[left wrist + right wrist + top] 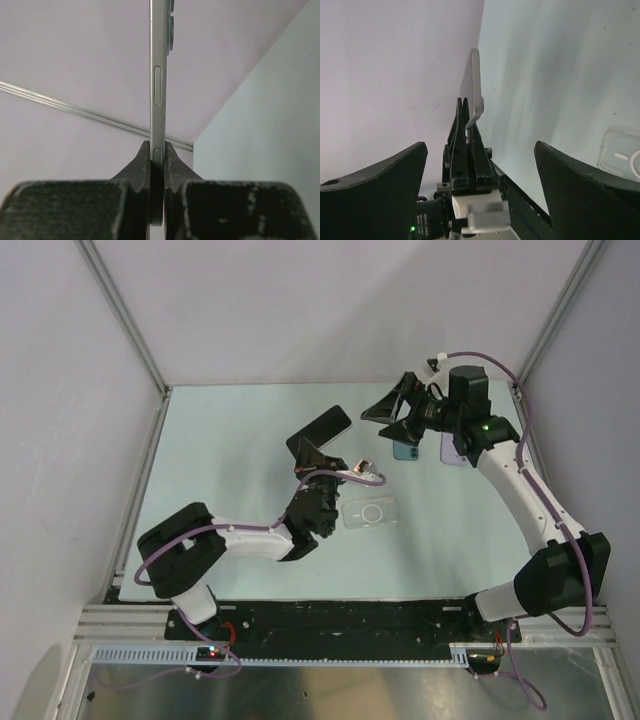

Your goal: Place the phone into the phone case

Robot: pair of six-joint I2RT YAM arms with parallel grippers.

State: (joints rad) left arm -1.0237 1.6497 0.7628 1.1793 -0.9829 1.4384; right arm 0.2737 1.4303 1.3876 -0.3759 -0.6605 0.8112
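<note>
My left gripper (318, 452) is shut on the phone (326, 427) and holds it above the table, black screen towards the top camera. In the left wrist view the phone (158, 75) stands edge-on between the shut fingers (142, 165), pale edge and camera bumps showing. The clear phone case (370, 512) lies flat on the table just right of the left wrist. It also shows in the right wrist view (620, 152). My right gripper (390, 418) is open wide and empty, facing the left gripper and the held phone (476, 85).
A flat teal item (405, 451) and a flat lavender item (456, 448) lie on the pale green table (240, 440) under the right wrist. White walls with metal posts close in the back and sides.
</note>
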